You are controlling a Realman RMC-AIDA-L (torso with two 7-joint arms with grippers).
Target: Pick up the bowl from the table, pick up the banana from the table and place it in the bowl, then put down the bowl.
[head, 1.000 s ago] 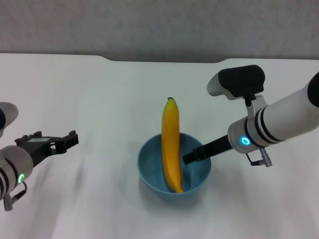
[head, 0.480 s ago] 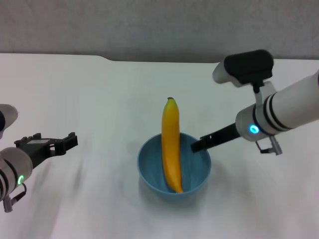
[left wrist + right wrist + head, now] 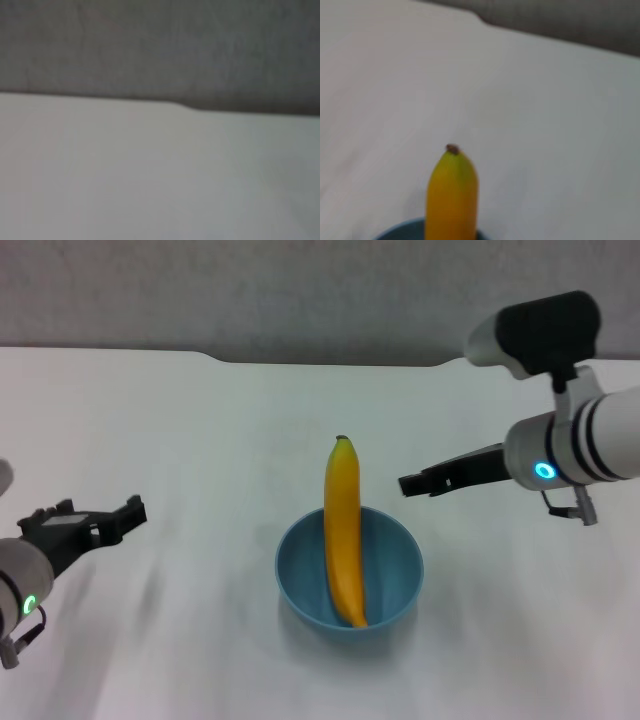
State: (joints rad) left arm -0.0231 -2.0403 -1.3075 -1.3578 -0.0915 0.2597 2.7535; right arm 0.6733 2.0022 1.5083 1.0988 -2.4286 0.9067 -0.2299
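Note:
The light-blue bowl point(image 3: 396, 562) stands on the white table point(image 3: 200, 420) at the centre front. The yellow banana point(image 3: 343, 510) lies in it, its dark stem tip sticking out over the far rim. My right gripper point(image 3: 410, 483) hovers above and to the right of the bowl, clear of the rim, open and holding nothing. Far to the left, my left gripper point(image 3: 92, 517) is open and empty, low over the table. The right wrist view shows the banana point(image 3: 451, 195) tip and a sliver of the bowl point(image 3: 400, 232) rim.
The table's far edge has a shallow notch point(image 3: 330, 362) against a grey wall. The left wrist view shows only bare table point(image 3: 150, 175) and that edge.
My right gripper has left the bowl's right rim and drawn up and to the right. The left gripper has slid back a little to the left. Bowl and banana stay put.

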